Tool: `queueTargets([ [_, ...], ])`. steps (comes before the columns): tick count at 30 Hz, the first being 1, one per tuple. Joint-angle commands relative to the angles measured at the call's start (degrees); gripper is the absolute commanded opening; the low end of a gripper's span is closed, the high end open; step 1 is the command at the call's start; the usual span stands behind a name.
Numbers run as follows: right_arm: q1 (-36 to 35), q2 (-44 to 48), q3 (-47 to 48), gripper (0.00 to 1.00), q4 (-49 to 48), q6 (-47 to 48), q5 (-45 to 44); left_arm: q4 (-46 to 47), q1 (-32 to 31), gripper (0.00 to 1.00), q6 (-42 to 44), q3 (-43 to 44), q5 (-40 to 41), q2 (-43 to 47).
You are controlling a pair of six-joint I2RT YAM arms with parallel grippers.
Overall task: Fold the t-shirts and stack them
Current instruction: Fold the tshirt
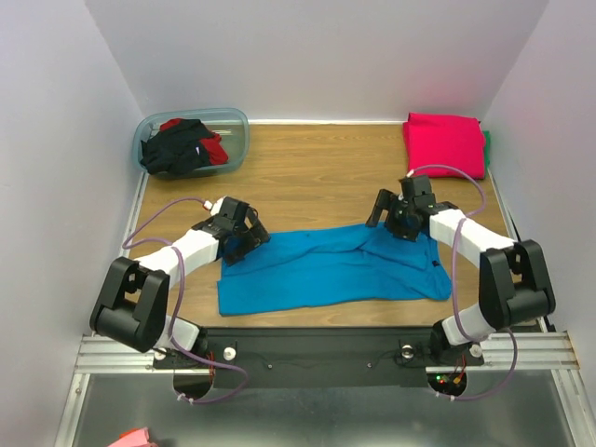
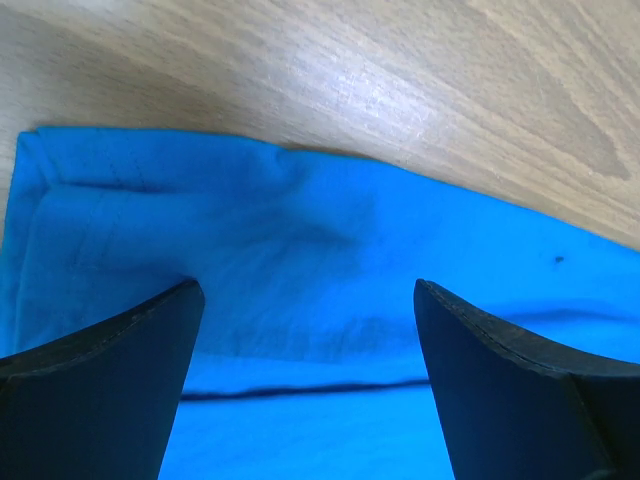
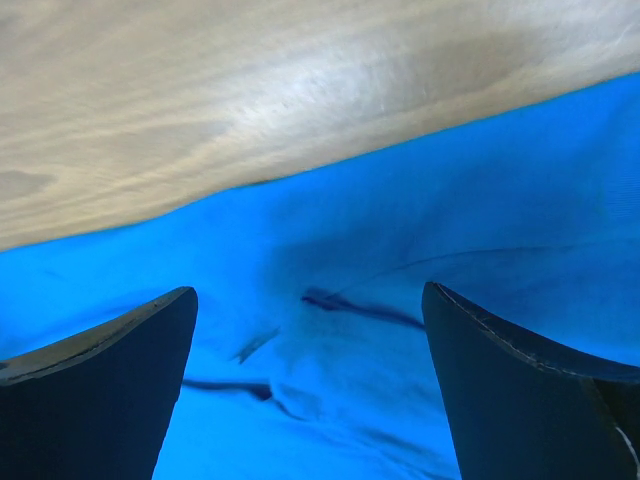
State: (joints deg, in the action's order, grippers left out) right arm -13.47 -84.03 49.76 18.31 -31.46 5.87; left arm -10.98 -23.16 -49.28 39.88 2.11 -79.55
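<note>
Top view: the turquoise-blue t-shirt (image 1: 326,270) lies spread on the table (image 1: 317,177), with the left gripper (image 1: 247,237) and right gripper (image 1: 386,216) at its far edge. Left wrist view: fingers (image 2: 110,380) released, only blue cloth below. Right wrist view: fingers (image 3: 100,390) apart too, holding nothing

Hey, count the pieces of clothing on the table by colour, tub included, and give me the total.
Turquoise-blue t-shirt: 1
Magenta-pink t-shirt: 1
Green cloth edging out beside it: 1
Black cloth in the tub: 1
Red cloth in the tub: 1
Total: 5, if the heap hides nothing.
</note>
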Motion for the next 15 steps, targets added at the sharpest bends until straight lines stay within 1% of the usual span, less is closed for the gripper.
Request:
queueTargets([
  [1, -1.0, -2.1, -0.1, 1.0, -2.4, 0.4, -0.9, 0.4, 0.1, 0.98, 1.5, -1.2, 3.9, -0.3],
  [4, -1.0, -1.1, -2.1, 1.0, -2.4, 0.2, -1.2, -0.1, 0.6, 0.98, 1.5, -1.6, 4.4, -1.1],
  [8, -1.0, 3.3, -5.8, 0.99, -2.4, -0.4, 0.3, 0.3, 0.7, 0.98, 1.0, -2.4, 4.3, -2.5],
  [9, -1.0, 4.7, -6.2, 0.96, -2.4, -0.6, 0.3, 0.7, 0.8, 0.98, 1.0, -2.6, 4.3, -2.7],
  [15, -1.0, 4.4, -5.9, 0.89, -2.3, 0.0, -0.7, 1.7, 0.7, 0.98, 1.1, -3.7, 3.7, -3.2],
])
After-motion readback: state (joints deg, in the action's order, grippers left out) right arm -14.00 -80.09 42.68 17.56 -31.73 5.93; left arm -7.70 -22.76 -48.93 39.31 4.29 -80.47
